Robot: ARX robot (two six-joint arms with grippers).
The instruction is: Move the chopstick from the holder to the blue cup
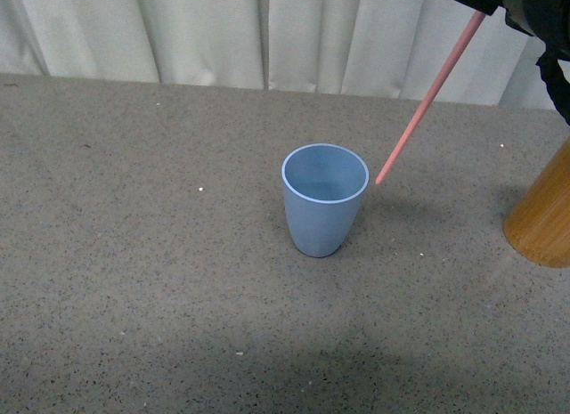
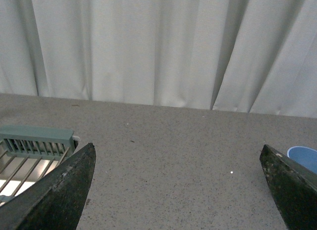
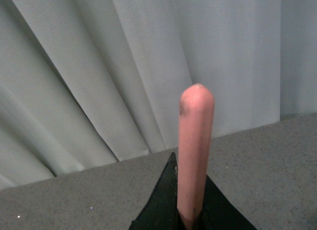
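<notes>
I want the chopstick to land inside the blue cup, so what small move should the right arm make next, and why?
Probably shift the right gripper a little toward the robot's left. It holds the chopstick tilted, and the lower tip sits just outside the blue cup, beside its rim on the holder side, not yet over the opening.

The blue cup [image 1: 324, 198] is standing mid-table [image 1: 134, 254], the holder [image 1: 543, 214] sitting to its right, the chopstick [image 1: 429, 98] slanting above between them.
</notes>
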